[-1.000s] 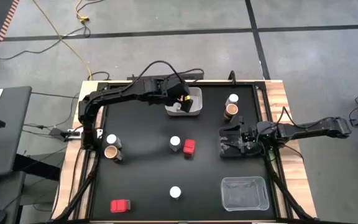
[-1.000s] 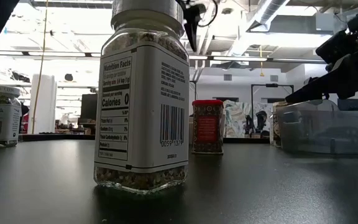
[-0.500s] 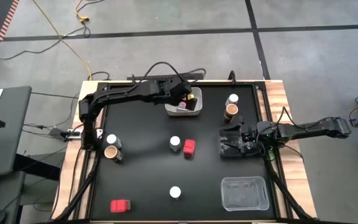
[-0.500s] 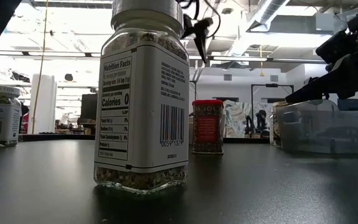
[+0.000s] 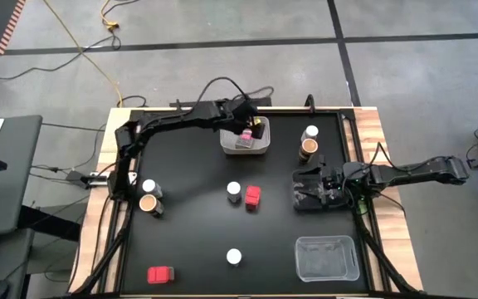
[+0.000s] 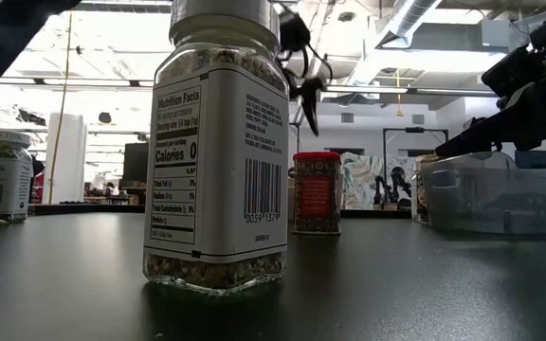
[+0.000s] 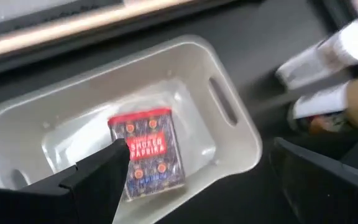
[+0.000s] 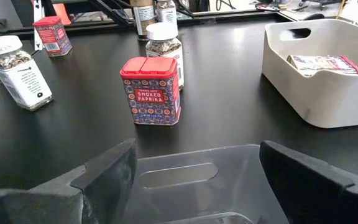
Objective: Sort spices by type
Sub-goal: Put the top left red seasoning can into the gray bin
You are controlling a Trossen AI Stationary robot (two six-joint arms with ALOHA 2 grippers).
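Note:
My left gripper (image 5: pixel 246 131) hovers open above the white bin (image 5: pixel 265 139) at the table's far side. A red box (image 7: pixel 146 152) lies flat on the bin's floor, below and between the spread fingers, untouched. Another red box (image 5: pixel 251 197) stands mid-table beside a white-lidded jar (image 5: pixel 234 192). A third red box (image 5: pixel 160 274) sits at the near left. More jars stand at the left (image 5: pixel 149 188), near centre (image 5: pixel 234 257) and far right (image 5: pixel 310 133), the outer two each beside a brown jar (image 5: pixel 148 203). My right gripper (image 5: pixel 299 188) waits open, low at the table's right side.
A clear plastic bin (image 5: pixel 326 257) sits at the near right corner. The wooden table border (image 5: pixel 372 133) frames the black surface. In the low view one jar (image 6: pixel 221 152) stands close to the camera and hides much of the table behind it.
My left gripper has shifted a little toward the table's right edge over the white bin, and in the low view its fingers have come down lower. The right arm has kept still.

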